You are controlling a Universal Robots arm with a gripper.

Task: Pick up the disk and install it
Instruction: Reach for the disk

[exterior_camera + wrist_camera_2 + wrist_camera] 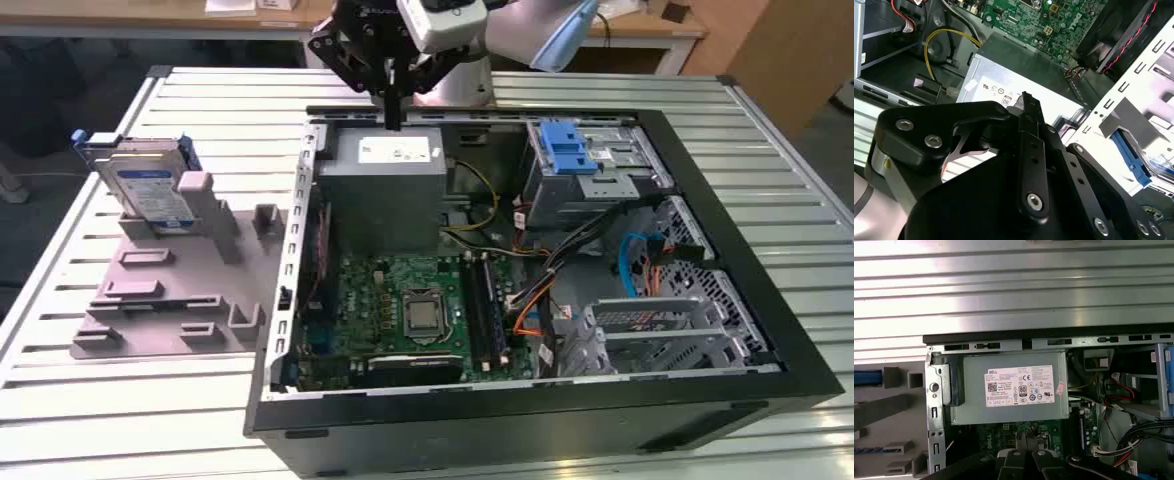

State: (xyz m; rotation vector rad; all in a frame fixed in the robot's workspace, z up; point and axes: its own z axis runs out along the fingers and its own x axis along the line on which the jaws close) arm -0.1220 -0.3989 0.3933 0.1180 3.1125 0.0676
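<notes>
I read the black claw (394, 118) as closed and empty. It hangs just above the large grey power-supply box (380, 185), at the far end of the open black computer case (561, 415).

The flat silver, blue-railed disk (144, 188) stands upright in the grey moulded fixture (174, 290) on the ribbed metal table (120, 410). It is outside the case on the exterior view's left, well apart from the claw.

1 grey metal case wall (307, 210) stands between them. Inside the case lie the green motherboard (414, 310) and loose coloured cables (627, 250).
</notes>
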